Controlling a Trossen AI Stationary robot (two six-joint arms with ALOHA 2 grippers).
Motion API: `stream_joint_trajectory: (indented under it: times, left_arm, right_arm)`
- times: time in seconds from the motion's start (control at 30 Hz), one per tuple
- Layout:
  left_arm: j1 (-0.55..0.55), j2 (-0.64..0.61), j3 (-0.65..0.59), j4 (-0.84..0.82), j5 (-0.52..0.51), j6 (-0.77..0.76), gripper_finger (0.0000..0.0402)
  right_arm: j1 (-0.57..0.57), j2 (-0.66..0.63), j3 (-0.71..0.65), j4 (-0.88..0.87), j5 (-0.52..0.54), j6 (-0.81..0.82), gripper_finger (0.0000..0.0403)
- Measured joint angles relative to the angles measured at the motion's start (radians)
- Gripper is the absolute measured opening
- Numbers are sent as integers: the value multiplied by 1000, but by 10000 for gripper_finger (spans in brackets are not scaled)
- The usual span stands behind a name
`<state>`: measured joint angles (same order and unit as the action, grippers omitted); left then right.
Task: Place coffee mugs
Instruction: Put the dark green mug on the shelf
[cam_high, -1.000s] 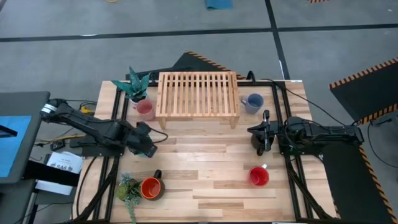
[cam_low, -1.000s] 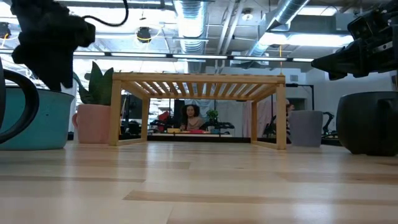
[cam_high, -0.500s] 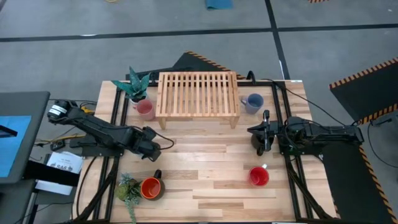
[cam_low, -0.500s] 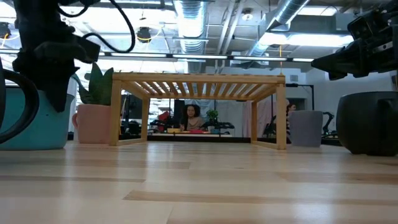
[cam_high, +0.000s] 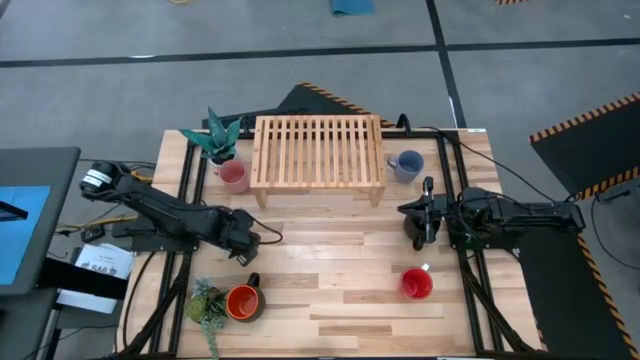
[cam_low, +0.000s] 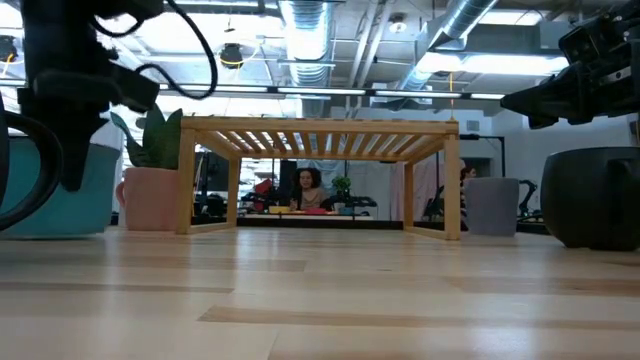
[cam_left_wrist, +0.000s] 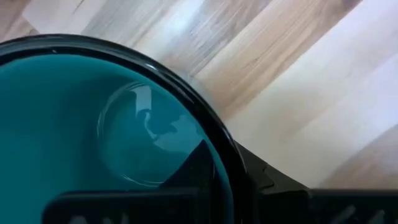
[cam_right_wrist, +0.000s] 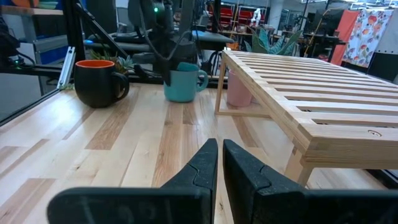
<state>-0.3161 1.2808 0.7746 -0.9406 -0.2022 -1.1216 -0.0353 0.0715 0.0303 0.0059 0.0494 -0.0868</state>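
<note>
The teal mug (cam_right_wrist: 182, 84) stands upright on the table at the left; in the high view my left gripper (cam_high: 243, 243) hides it. That gripper is shut on the mug (cam_left_wrist: 93, 124). My right gripper (cam_right_wrist: 219, 150) hovers at the table's right, shut and holding nothing, between the grey-blue mug (cam_high: 407, 165) and the red mug (cam_high: 417, 284). The pink mug (cam_high: 233, 177) stands by the wooden rack's (cam_high: 318, 150) left leg. A dark mug with an orange inside (cam_high: 243, 302) stands near the front left. A dark mug (cam_low: 600, 200) shows at the low view's right. My left gripper holds the teal mug by its rim (cam_left_wrist: 214, 134), with one finger (cam_left_wrist: 193, 165) inside the cup and the other (cam_left_wrist: 264, 183) outside the wall. The fingers come from above, pointing down. The mug stands upright with its bottom on the table.
A slatted wooden rack stands on legs at the table's far middle, with open room under it. A potted plant (cam_high: 220, 135) stands behind the pink mug, another (cam_high: 207, 305) beside the orange-lined mug. A person sits in the room beyond (cam_low: 308, 188). Bare wood lies in the table's middle.
My left gripper has gone down over the teal mug and a little toward the table's near edge. The mug has stayed where it was.
</note>
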Motion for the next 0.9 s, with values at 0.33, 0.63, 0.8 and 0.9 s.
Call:
stream_joint_trajectory:
  times: [0.33,0.63,0.8,0.9]
  left_arm:
    - [-27,-193,0,83,72,-11,8]
    - [-154,-321,7,417,22,74,8]
    - [-205,-289,114,422,-61,157,8]
    - [-221,-240,215,428,-95,253,7]
  right_arm:
    - [0,0,0,0,0,0,52]
    - [0,0,0,0,0,0,52]
    - [0,0,0,0,0,0,52]
    - [0,0,0,0,0,0,52]
